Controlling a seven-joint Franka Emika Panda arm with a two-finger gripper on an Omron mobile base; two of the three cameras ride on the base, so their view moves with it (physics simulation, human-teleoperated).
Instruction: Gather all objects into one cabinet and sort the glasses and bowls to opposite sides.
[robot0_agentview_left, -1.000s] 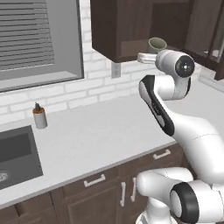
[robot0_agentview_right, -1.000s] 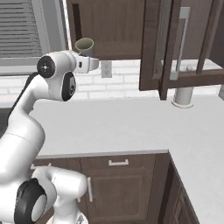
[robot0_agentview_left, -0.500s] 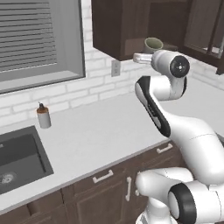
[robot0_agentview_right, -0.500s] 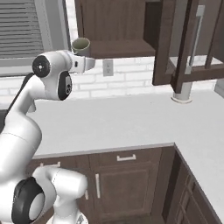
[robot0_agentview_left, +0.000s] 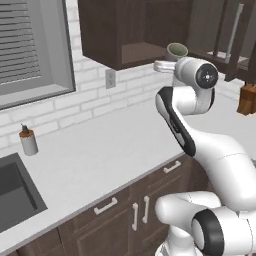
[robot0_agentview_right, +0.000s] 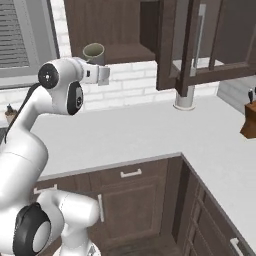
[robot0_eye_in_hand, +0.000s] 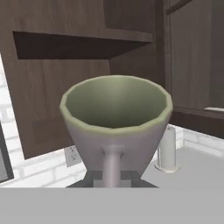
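My gripper (robot0_agentview_left: 165, 65) is shut on a pale grey-beige glass (robot0_agentview_left: 176, 51) and holds it upright, high above the counter. The glass sits just in front of the lower edge of the dark brown wall cabinet (robot0_agentview_left: 135, 30). From the right base view the glass (robot0_agentview_right: 94, 53) rises above the gripper (robot0_agentview_right: 102, 75), left of the open glass-paned door (robot0_agentview_right: 190, 45) with its grey bar handle. In the hand view the glass (robot0_eye_in_hand: 116, 118) stands over the gripper (robot0_eye_in_hand: 113, 177), with the cabinet (robot0_eye_in_hand: 78, 43) behind it. The bowls are out of view.
A soap bottle (robot0_agentview_left: 28, 141) stands by the sink (robot0_agentview_left: 12, 190) at the left. A grey cylinder (robot0_agentview_right: 184, 97) stands on the counter under the open door. A knife block (robot0_agentview_right: 248, 120) sits far right. The door (robot0_agentview_left: 232, 32) juts out over the counter.
The base has driven to the right, so the whole scene has slid left and the open door looks slightly farther away. The glass stays in the shut gripper at the same height.
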